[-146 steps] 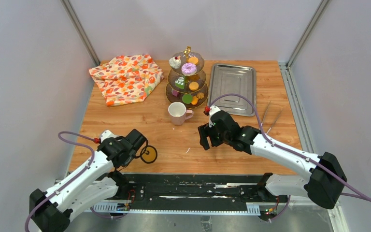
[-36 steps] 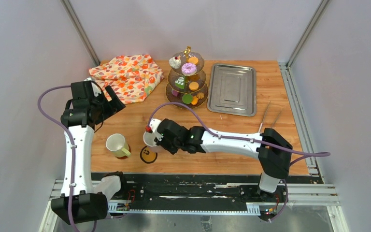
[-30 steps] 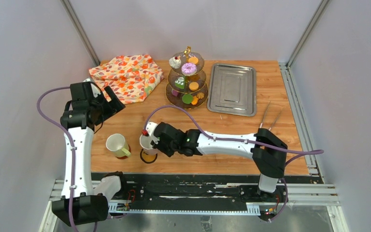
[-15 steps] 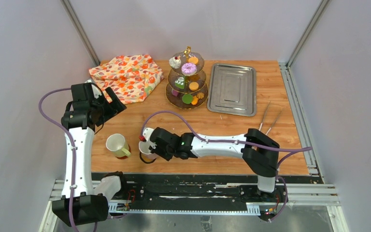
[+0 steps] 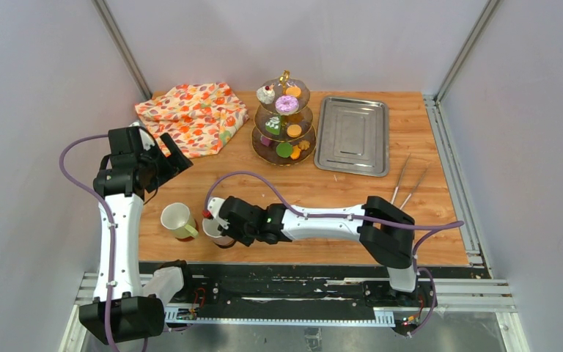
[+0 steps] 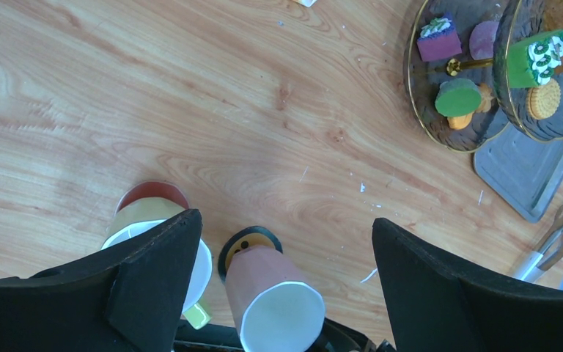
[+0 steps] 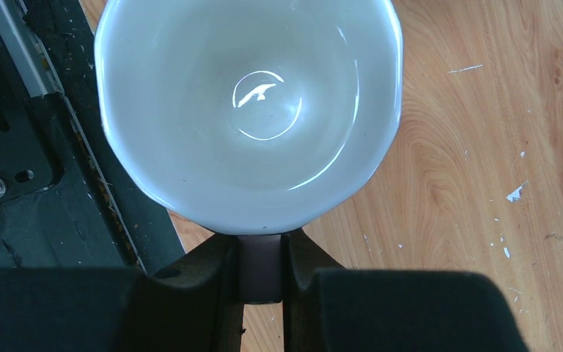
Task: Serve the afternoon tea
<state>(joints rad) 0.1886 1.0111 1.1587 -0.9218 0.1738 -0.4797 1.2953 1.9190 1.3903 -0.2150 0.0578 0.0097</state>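
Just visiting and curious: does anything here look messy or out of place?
Only small things: the cloth lies rumpled at the back left of the table, and white flecks dot the wood. Nothing looks spilled.

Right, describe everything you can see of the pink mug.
The pink mug is dusty pink outside and glossy white inside, seemingly ceramic, with a faceted rim. It is empty and about upright, near the front edge of the table, right of the yellow-green mug. The right claw is shut on its handle. Its base meets a dark round coaster; whether it rests there or hangs just above, I cannot tell.
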